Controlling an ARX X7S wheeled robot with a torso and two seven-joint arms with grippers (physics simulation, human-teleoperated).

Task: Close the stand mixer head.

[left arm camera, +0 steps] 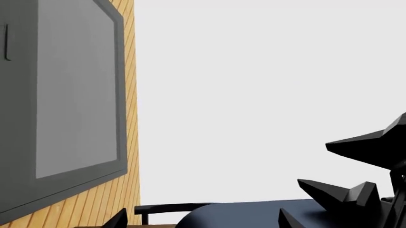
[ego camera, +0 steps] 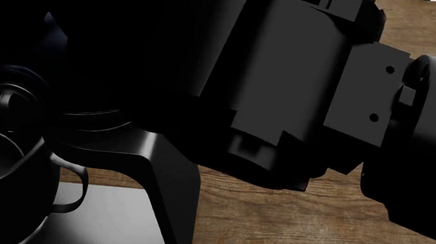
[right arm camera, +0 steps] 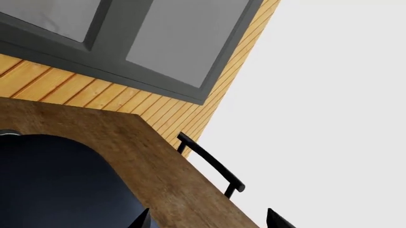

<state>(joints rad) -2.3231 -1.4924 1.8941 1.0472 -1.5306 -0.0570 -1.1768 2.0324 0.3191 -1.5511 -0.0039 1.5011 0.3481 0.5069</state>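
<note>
Fingers on the left gripper point(left arm camera: 355, 190) show as black pointed tips spread apart with nothing between them, hanging just above the stand mixer head point(left arm camera: 254, 214), whose rounded dark top fills the near edge of the left wrist view. Contact can't be confirmed from here. Right gripper point(right arm camera: 209, 219): only two finger tips poke into its own view, spaced apart, nothing held, sitting over the wooden worktop point(right arm camera: 165, 166) beside the same dark rounded head. Head camera is mostly blocked by a big black arm point(ego camera: 297, 87) crossing the frame from the right side; which arm it is I can't tell. Below it the mixer's neck point(ego camera: 168, 182) rises off its base, bowl point(ego camera: 0, 170) with handle at the view's left, the head itself lost in the dark mass above. Likely reason for the pose: the left fingers are parked over the head to push it down rather than grip it, so open fingers make sense. The gripper points toward the plain white wall, with the grey cabinet door point(left arm camera: 70, 95) off to the left. Whether the head is already fully down can't be judged.
</note>
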